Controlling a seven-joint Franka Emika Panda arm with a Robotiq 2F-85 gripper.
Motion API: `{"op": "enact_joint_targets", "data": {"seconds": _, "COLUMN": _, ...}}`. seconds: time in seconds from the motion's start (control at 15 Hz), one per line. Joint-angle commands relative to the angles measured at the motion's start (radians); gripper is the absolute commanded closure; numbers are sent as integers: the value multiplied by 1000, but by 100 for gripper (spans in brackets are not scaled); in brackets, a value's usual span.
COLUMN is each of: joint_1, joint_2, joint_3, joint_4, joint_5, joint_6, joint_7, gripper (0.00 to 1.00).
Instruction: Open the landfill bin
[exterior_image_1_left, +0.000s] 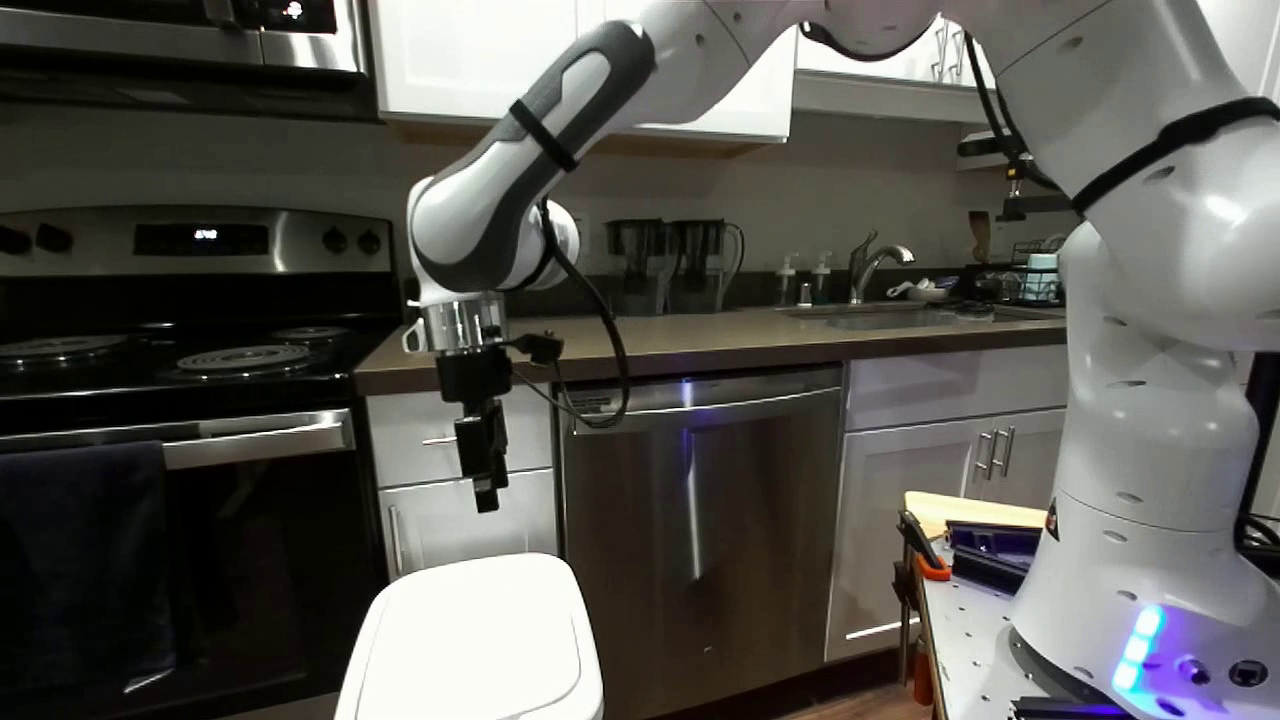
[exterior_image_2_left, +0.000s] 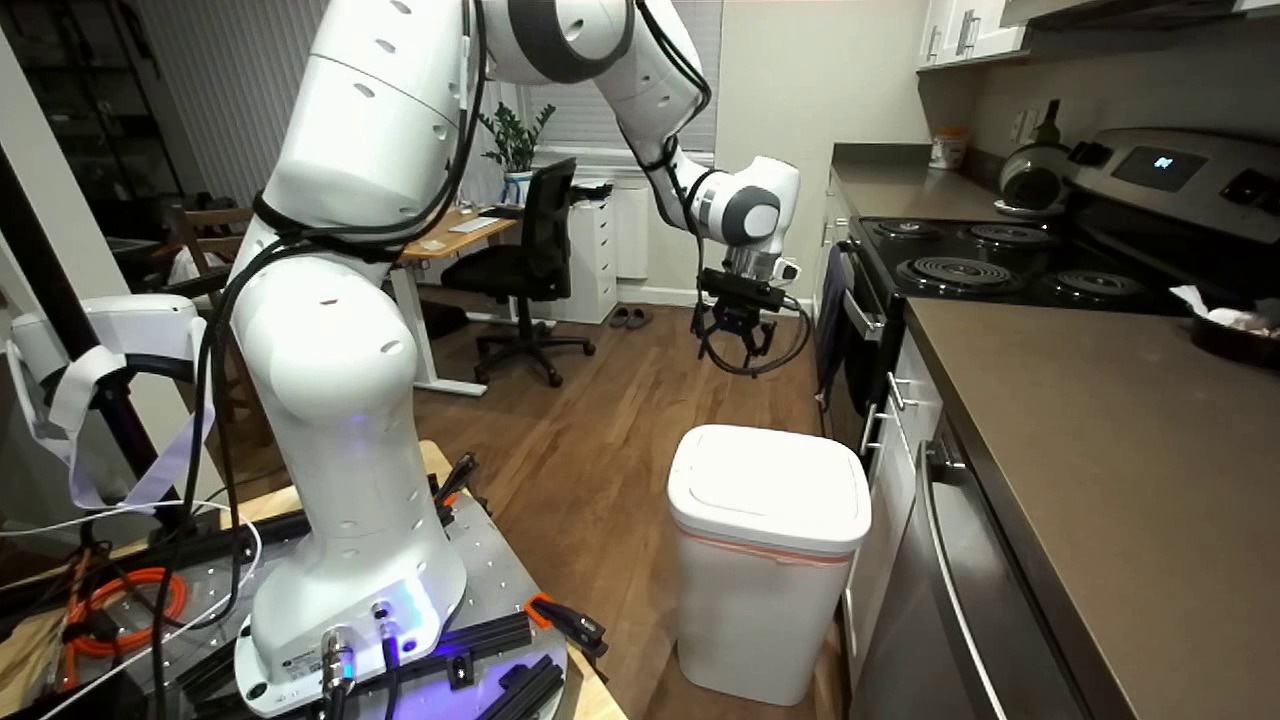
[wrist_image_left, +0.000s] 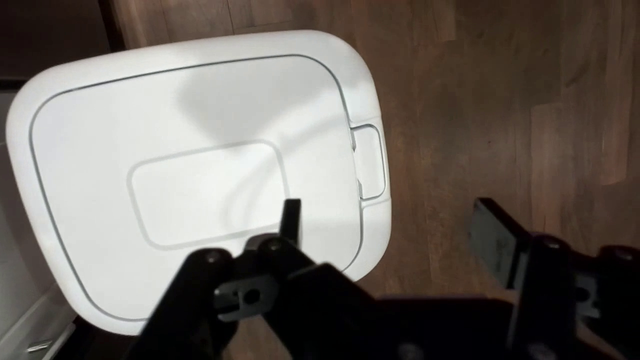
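- Landfill bin (exterior_image_2_left: 765, 600), 1, white: on floor (exterior_image_2_left: 580, 480), near cabinet (exterior_image_1_left: 450, 525), lower than gripper (wrist_image_left: 387, 205); lid (wrist_image_left: 200, 120) closed.
- Fingers (wrist_image_left: 492, 240), 2: spread, nothing pinched.
- Handling, presumed: light, stiff, slick plastic; take hold at rim tab (wrist_image_left: 370, 162).

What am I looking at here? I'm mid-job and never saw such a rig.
You're steering a white, jointed robot arm with a black, two-fingered hand. Two pictures come from cameras away from the arm; the third looks down from its wrist. Lower than the hand stands a white plastic trash bin with rounded corners, its white lid shut. The arm stands on a grey metal tabletop, where a straight black bar also lies. The hand is open and holds nothing.
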Motion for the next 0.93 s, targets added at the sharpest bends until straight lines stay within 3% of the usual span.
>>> {"op": "enact_joint_targets", "data": {"seconds": 0.0, "joint_1": -35, "joint_2": 139, "joint_3": 39, "joint_4": 138, "joint_5": -14, "joint_6": -39, "joint_7": -6, "gripper": 45}}
{"op": "enact_joint_targets", "data": {"seconds": 0.47, "joint_1": -31, "joint_2": 347, "joint_3": 62, "joint_4": 315, "joint_5": -32, "joint_6": -68, "joint_7": 17, "gripper": 87}}
{"op": "enact_joint_targets", "data": {"seconds": 0.73, "joint_1": 11, "joint_2": 433, "joint_3": 47, "joint_4": 372, "joint_5": -67, "joint_6": -49, "joint_7": 73, "gripper": 94}}
{"op": "enact_joint_targets", "data": {"seconds": 0.87, "joint_1": 38, "joint_2": 470, "joint_3": 38, "joint_4": 395, "joint_5": -94, "joint_6": -40, "joint_7": 114, "gripper": 88}}
